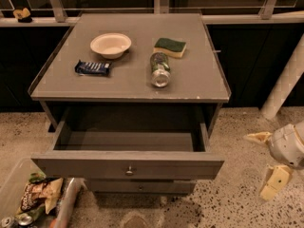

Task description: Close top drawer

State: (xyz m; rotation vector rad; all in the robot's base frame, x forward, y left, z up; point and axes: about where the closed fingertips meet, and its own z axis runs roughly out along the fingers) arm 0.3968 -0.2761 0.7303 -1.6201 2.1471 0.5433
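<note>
Bin: a clear plastic bin (10, 190) sits on the floor in the bottom left corner. It holds crumpled snack bags (37, 196) and what may be a can, though that corner is too dim to be sure.
Floor: a speckled stone floor (232, 208) spreads under everything.
Gripper: the gripper (255, 166) hangs low at the right edge. It is off to the right of the top drawer's front corner, apart from it, and touches nothing.
Jaws: the two cream fingers (274, 180) are spread wide with nothing between them. The upper one points left toward the cabinet and the lower one slants down toward the floor.
Lower drawer: a slimmer grey front (156, 187) shows just beneath the open one, set further back.
Top drawer: the top drawer (85, 164) is pulled well out of the cabinet, its tall flat front panel facing the camera.
Knob: one small round metal knob (129, 170) sits at the centre of that panel.
Inside: a plain box with a bare bottom.
Cabinet top: a grey flat top (128, 84) overhangs the back part of the drawer.
Candy bar: a blue-wrapped bar (92, 68) lies at the left.
Can: a can (159, 69) lies on its side near the middle, with one end toward the camera.
Bowl: a pale shallow bowl (110, 45) stands upright behind the bar.
Sponge: a yellow sponge with a green top (169, 47) lies just behind the can.
Post: a white post (285, 82) leans at the right.
Ledge: a rail (247, 19) runs along the back, with a small yellow-and-black object (21, 14) at its far left.
</note>
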